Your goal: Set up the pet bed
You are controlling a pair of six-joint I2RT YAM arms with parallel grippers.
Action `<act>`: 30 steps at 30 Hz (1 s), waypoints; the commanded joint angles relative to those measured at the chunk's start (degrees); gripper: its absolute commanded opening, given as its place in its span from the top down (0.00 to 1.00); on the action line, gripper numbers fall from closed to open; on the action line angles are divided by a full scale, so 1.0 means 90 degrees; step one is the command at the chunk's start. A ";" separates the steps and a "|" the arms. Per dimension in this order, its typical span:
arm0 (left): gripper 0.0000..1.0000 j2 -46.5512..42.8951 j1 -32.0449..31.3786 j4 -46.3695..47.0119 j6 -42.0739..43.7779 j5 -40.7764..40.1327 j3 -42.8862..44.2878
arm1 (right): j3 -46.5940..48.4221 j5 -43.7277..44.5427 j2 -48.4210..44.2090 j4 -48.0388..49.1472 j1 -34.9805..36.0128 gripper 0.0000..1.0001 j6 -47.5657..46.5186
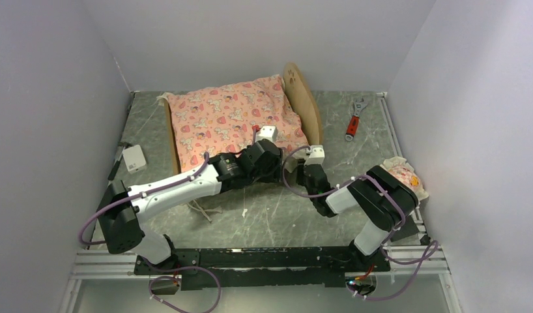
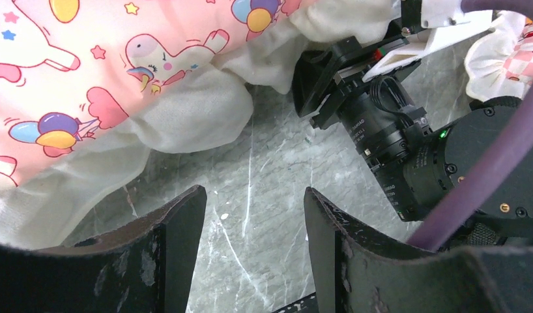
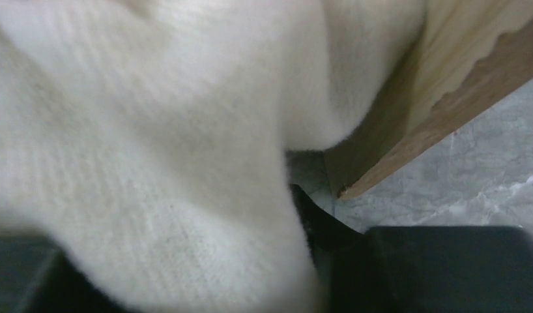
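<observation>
Table (image 1: 264, 218): grey-green marbled surface, both arms bolted at its near edge.

Pet bed (image 1: 308, 109): stands at back centre. The rounded headboard with paw cutout is at its right end and the low footboard at its left.

Mattress (image 1: 228, 120): pink cartoon print, lying on the frame, white ruffle hanging over the near side.

Left gripper (image 2: 254, 195): near the bed's front edge. Its jaws are apart over bare table and hold nothing.

Right gripper (image 1: 302, 171): at the bed's near right corner, by the headboard's lower corner. Ruffle fabric covers its fingers, so I cannot tell whether it pinches.

Frilled pillow (image 1: 407, 176): far right, behind the right arm.

White box (image 1: 135, 158): left side.

Red-handled wrench (image 1: 354, 119): right of the headboard, apart from it.
</observation>
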 commanded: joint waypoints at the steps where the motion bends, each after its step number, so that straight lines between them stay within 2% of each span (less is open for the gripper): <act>1: 0.38 -0.0307 -0.0004 0.0020 -0.0002 -0.0170 -0.0068 | 0.0126 0.0117 0.0109 0.0448 0.0035 0.67 -0.0009; 7: 0.37 -0.0288 -0.0005 0.0020 0.0158 -0.0181 -0.0025 | -0.0215 -0.0823 -0.0717 0.0071 -0.0013 0.92 -0.0074; 10: 0.37 -0.0231 -0.0004 0.0124 0.0436 -0.0112 0.0058 | -0.0264 -0.1563 -0.1350 -0.0471 -0.0225 0.99 -0.0084; 16: 0.36 0.0068 0.0064 0.0343 0.1071 0.0275 0.0281 | -0.0207 -0.3559 -0.2210 -0.1384 -0.1111 1.00 0.0218; 24: 0.37 0.0582 0.0472 0.0863 0.2129 0.1480 0.0524 | 0.0077 -0.6129 -0.2383 -0.1981 -0.2150 1.00 0.0484; 30: 0.40 0.1212 0.0519 0.0837 0.2707 0.2257 0.1063 | 0.0480 -0.6437 -0.2496 -0.2953 -0.2395 1.00 0.0241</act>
